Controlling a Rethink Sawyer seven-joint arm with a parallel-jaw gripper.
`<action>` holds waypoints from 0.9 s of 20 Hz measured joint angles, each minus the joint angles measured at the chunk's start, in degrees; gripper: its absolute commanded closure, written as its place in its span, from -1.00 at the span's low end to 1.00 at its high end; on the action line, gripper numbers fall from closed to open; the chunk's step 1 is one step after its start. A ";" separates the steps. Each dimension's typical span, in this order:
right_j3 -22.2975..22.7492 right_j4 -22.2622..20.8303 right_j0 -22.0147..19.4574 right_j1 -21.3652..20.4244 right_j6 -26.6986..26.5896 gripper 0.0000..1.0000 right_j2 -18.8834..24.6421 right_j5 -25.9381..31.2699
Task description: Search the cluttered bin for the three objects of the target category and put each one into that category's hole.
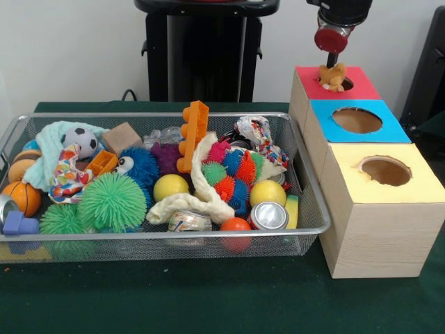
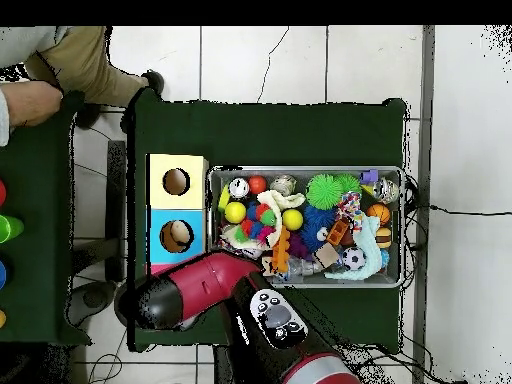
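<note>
Above the red-topped box, the end effector hangs over its hole, tips pinching a small tan plush toy that sits at the hole's mouth. No readable writing shows. Remaining clutter lies in the wire bin.

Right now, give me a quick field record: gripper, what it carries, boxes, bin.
gripper: above the red-topped box, at its hole; shut on the tan plush toy
item at hole: tan plush toy, just under the gripper, partly in the red box's hole
other boxes: blue-topped box and yellow-topped box, nothing visible in their holes in the front view
bin: wire mesh, cluttered with toys
</note>
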 measured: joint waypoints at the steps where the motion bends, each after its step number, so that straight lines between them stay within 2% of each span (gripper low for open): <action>1: -0.04 0.00 0.05 0.01 0.00 1.00 0.00 0.00; 18: -0.75 0.00 0.50 0.46 0.00 1.00 -0.01 0.00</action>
